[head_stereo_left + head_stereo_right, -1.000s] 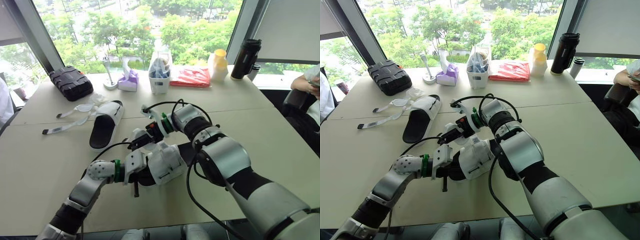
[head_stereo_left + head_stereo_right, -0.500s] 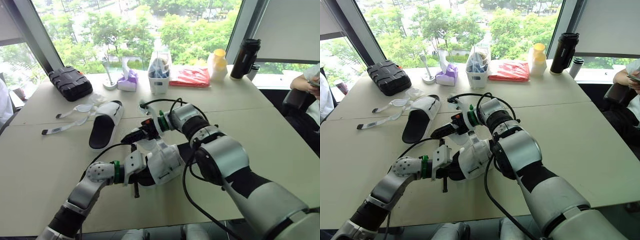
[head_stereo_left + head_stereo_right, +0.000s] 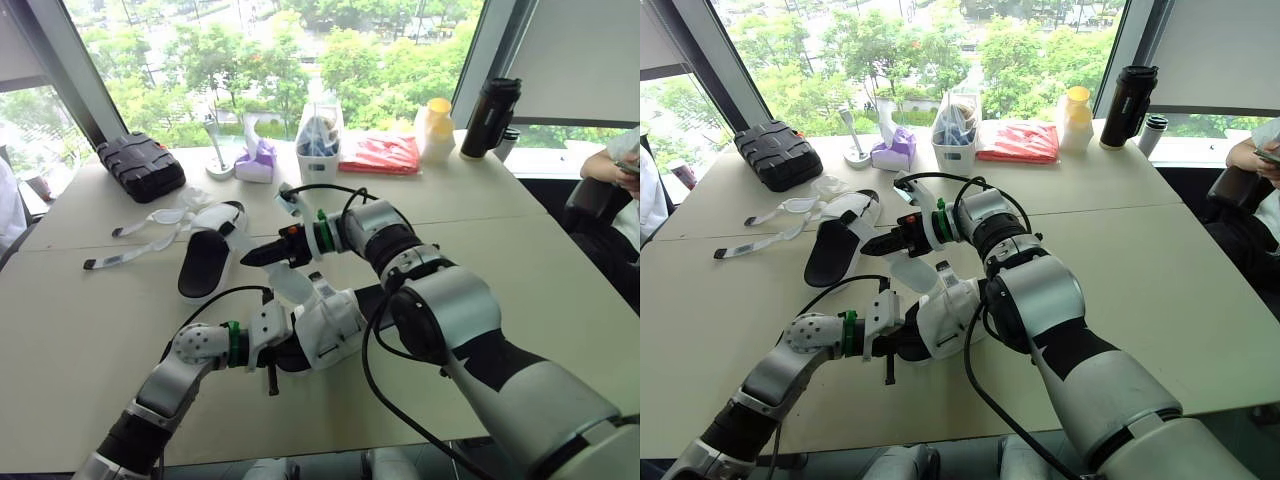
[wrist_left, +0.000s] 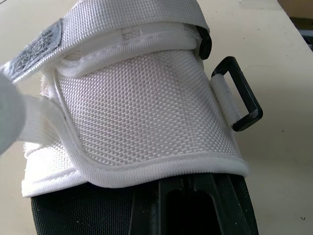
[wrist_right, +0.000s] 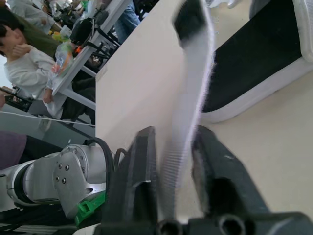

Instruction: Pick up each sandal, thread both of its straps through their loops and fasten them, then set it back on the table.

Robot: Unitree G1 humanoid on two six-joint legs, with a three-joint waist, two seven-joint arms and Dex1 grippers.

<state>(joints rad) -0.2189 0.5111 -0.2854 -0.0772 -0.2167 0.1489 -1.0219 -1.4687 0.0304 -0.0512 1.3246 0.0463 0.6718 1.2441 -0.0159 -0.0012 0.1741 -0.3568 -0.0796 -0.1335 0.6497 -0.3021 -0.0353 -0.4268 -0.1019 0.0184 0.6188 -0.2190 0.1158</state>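
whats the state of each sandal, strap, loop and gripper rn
near sandal, held by the left gripper
strap, unfastened, sticking up loose from the near sandal
loop, empty, nothing threaded
far sandal, lying flat, unfastened
left gripper, shut on the near sandal
right gripper, still closing on the strap

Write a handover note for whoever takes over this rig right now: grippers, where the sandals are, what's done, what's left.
Left gripper: shut on the near sandal, close in front of the robot.
Right gripper: still closing on that sandal's strap, pointing toward the robot's left.
One black loop on the near sandal stands empty.
Second sandal lies on the table farther left, its loose straps unfastened.
Done: neither sandal fully fastened.
Left: finish this one, set it down, then do the second.
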